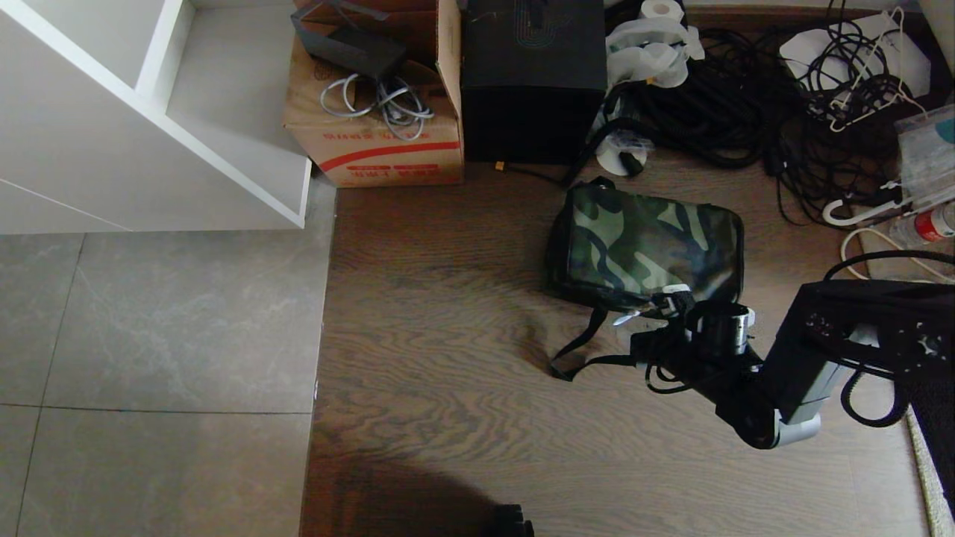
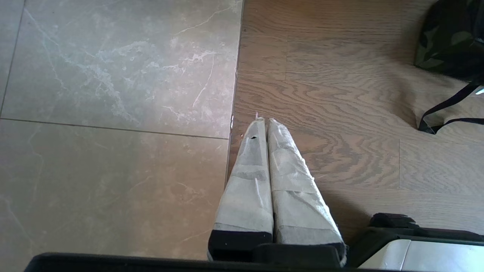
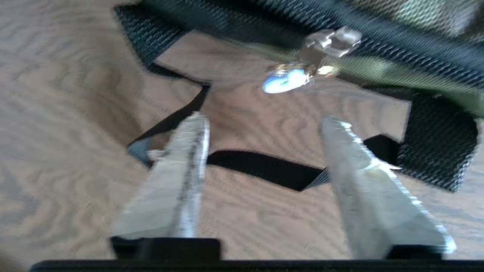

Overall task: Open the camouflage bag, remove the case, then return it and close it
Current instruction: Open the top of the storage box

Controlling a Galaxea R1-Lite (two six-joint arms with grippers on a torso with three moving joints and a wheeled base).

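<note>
The camouflage bag (image 1: pixel 649 242) lies flat and closed on the wooden floor, and its corner also shows in the left wrist view (image 2: pixel 450 37). Its black strap (image 1: pixel 578 350) trails toward me. My right gripper (image 1: pixel 656 307) sits at the bag's near edge with its jaws open (image 3: pixel 262 120). Nothing is between them. The strap (image 3: pixel 264 166) lies on the floor under them, and a shiny zipper pull (image 3: pixel 287 79) hangs just beyond the fingertips. The case is out of view. My left gripper (image 2: pixel 264 121) is shut and hangs over the seam between tile and wood.
Behind the bag stand a brown cardboard carton (image 1: pixel 373 142) and a tall black box (image 1: pixel 533 74). A heap of black cables (image 1: pixel 731 97) lies at the back right. A white shelf unit (image 1: pixel 149 112) stands at the left, with grey tiles (image 1: pixel 149 335) in front of it.
</note>
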